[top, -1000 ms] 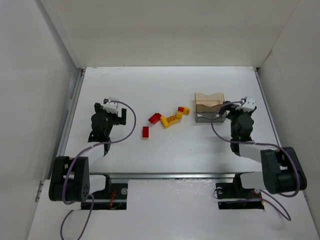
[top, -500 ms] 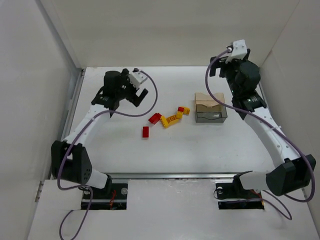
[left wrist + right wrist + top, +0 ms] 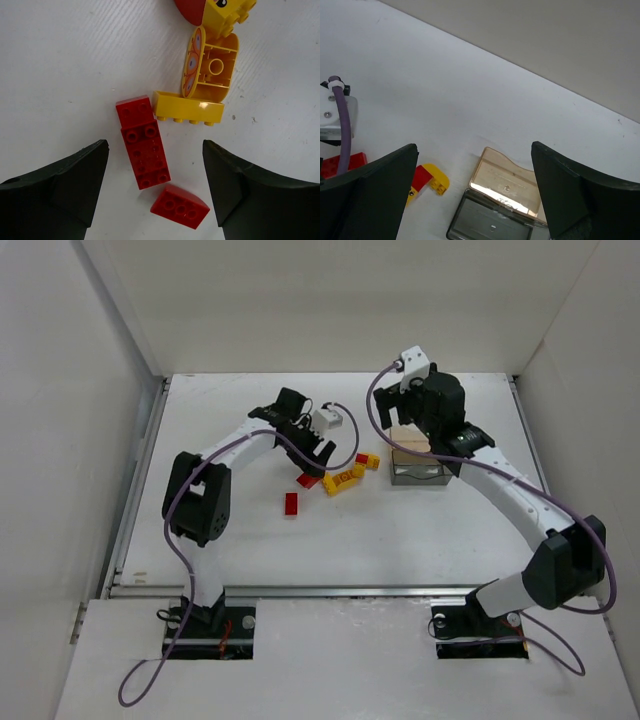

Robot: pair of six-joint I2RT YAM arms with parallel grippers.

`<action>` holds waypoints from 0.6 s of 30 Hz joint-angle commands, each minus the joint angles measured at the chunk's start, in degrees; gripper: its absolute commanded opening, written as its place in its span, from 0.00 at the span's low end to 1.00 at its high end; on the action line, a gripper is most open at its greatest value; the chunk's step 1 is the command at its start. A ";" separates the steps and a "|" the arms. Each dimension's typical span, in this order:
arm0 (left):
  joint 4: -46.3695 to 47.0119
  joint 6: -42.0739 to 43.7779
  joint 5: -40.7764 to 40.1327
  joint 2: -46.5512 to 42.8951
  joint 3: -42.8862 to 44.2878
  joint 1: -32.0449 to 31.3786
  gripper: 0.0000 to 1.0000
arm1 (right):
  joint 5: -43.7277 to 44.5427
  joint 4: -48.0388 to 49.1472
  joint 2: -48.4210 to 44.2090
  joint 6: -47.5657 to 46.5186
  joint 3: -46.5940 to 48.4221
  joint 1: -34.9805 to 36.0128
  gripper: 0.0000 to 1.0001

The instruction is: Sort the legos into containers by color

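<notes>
Red and yellow legos lie mid-table. In the left wrist view a long red brick point(image 3: 143, 142) and a small curved red brick point(image 3: 180, 206) lie between my open fingers, with a yellow brick point(image 3: 187, 107) and a hollow yellow piece point(image 3: 212, 67) just beyond. My left gripper point(image 3: 318, 453) point(image 3: 155, 185) hovers open over the red brick point(image 3: 308, 480). Another red brick point(image 3: 291, 503) lies apart. The tan tray point(image 3: 408, 438) point(image 3: 509, 182) adjoins the grey clear tray point(image 3: 420, 476) point(image 3: 490, 222). My right gripper point(image 3: 408, 420) point(image 3: 475, 195) is open and empty above the trays.
A yellow and red piece point(image 3: 430, 179) point(image 3: 367, 461) lies left of the trays, with yellow bricks point(image 3: 343, 479) beside it. White walls enclose the table on the left, right and back. The left arm's wrist camera point(image 3: 335, 115) shows in the right wrist view.
Both arms rose from their folded rest. The left gripper swung right and came down over the red bricks. The right gripper swung left and now stands over the trays.
</notes>
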 commanded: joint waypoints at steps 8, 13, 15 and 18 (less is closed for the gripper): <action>-0.14 -6.94 -7.21 -0.13 -1.79 -1.57 0.59 | 1.49 0.67 -4.36 2.54 -4.19 -0.60 1.00; 1.78 -6.95 -11.52 -0.13 -5.13 -2.10 0.59 | 1.49 0.67 -4.89 3.68 -5.95 -0.60 1.00; 2.40 -6.95 -13.37 -0.13 -5.93 -2.80 0.57 | 1.49 0.67 -5.42 3.69 -6.57 -0.60 1.00; 2.93 -6.95 -13.99 0.40 -6.45 -2.80 0.50 | 1.49 0.67 -5.94 4.21 -7.09 -0.60 1.00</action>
